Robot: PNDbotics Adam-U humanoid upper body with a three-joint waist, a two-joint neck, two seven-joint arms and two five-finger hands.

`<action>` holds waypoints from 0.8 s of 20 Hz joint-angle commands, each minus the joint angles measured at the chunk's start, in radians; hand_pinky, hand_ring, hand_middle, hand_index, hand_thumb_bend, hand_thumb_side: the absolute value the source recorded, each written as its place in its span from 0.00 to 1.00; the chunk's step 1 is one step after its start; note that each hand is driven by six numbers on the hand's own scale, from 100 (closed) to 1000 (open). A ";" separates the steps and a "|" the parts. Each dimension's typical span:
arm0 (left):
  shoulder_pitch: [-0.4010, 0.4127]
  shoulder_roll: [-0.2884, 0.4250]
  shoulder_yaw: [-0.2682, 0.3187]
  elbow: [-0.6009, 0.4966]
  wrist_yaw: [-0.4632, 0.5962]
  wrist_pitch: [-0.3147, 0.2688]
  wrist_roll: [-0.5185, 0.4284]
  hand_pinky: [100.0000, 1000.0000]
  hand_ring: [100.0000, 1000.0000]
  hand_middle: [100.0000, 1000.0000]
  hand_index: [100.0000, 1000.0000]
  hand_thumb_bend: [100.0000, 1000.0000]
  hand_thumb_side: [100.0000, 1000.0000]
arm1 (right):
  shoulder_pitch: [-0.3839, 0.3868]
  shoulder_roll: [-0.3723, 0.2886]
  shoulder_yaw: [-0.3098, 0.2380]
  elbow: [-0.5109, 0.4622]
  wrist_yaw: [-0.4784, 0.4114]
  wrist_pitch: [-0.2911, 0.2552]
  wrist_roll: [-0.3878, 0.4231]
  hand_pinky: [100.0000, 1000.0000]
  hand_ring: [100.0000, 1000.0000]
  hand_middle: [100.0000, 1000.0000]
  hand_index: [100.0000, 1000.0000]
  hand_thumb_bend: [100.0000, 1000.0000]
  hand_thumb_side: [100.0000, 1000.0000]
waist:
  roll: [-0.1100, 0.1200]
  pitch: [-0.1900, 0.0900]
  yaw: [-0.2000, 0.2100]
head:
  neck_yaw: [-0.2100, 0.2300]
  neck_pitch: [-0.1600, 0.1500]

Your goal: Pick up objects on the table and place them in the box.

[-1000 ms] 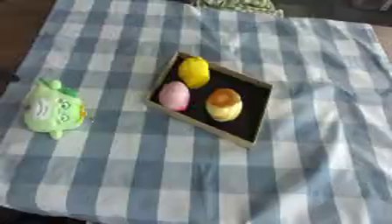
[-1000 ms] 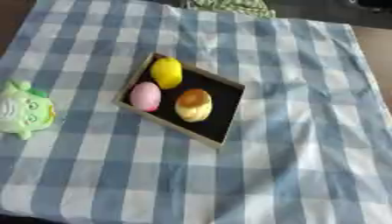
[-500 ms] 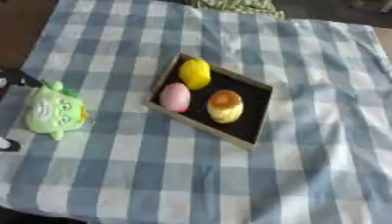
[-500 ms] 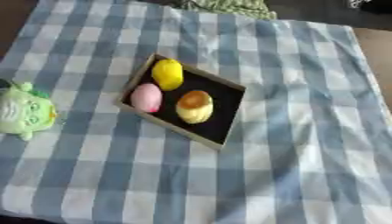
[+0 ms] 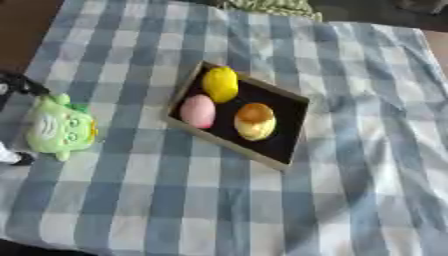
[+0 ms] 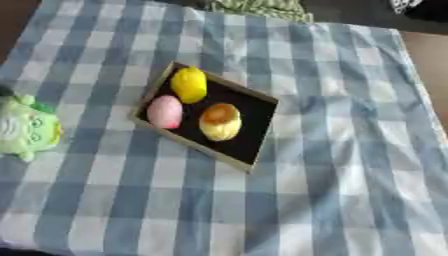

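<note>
One green plush toy (image 5: 59, 129) left of the box (image 5: 282, 131) looks soft and light; I would take its round body. My left hand (image 5: 19, 85) beside it: I cannot tell its opening.

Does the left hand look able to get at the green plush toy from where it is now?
Probably yes. The left hand shows at the picture's left edge right beside the green plush toy, with only checked cloth around the toy. Its fingers cannot be made out.

A blue-and-white checked cloth (image 5: 350, 150) covers the table.
</note>
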 commanded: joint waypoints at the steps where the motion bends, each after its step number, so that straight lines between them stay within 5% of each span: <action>1: -0.029 0.007 -0.001 -0.006 -0.015 0.024 0.014 0.91 0.84 0.78 0.92 0.69 0.16 | -0.006 -0.016 -0.014 0.007 -0.010 -0.001 -0.001 0.80 0.65 0.62 0.76 0.01 0.00 | 0.018 -0.020 -0.002 | -0.002 -0.009; 10: -0.075 -0.044 -0.027 0.048 -0.055 0.021 -0.019 0.90 0.84 0.78 0.91 0.70 0.12 | 0.000 -0.006 -0.020 0.026 -0.020 -0.002 -0.011 0.80 0.64 0.62 0.76 0.00 0.00 | 0.018 -0.020 -0.005 | 0.000 -0.005; 16: -0.098 -0.073 -0.046 0.111 -0.114 -0.001 -0.043 0.88 0.81 0.75 0.85 0.66 0.01 | 0.006 -0.001 -0.021 0.030 -0.024 -0.002 -0.014 0.80 0.64 0.62 0.76 0.00 0.00 | 0.018 -0.021 -0.008 | 0.002 -0.005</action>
